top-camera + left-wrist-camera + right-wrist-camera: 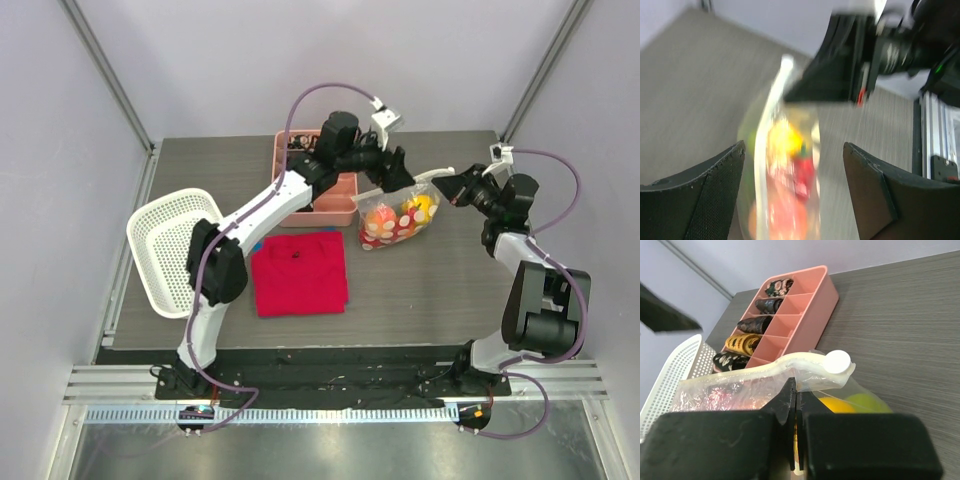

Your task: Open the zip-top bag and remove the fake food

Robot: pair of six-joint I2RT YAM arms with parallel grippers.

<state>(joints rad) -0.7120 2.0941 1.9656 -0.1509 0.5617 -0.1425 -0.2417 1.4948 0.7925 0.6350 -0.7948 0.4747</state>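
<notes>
Two claws at one bag, only one gripping

My right claw (794, 390) is pinched shut on the zip strip (785, 366) of the bag (398, 218), just beside the white slider (836, 361). That keeps the mouth held up while the belly sags toward the table (430, 290) with the fake food (412, 212) inside, and it anchors one end of the strip. My left claw (388, 172) hangs over the middle of the strip with its fingers (705, 190) spread wide on either side of the bag. It touches nothing that I can make out, though its view is blurred. I judge the zip not yet opened, so the left must close on the strip or slider and pull against the right's hold.
</notes>
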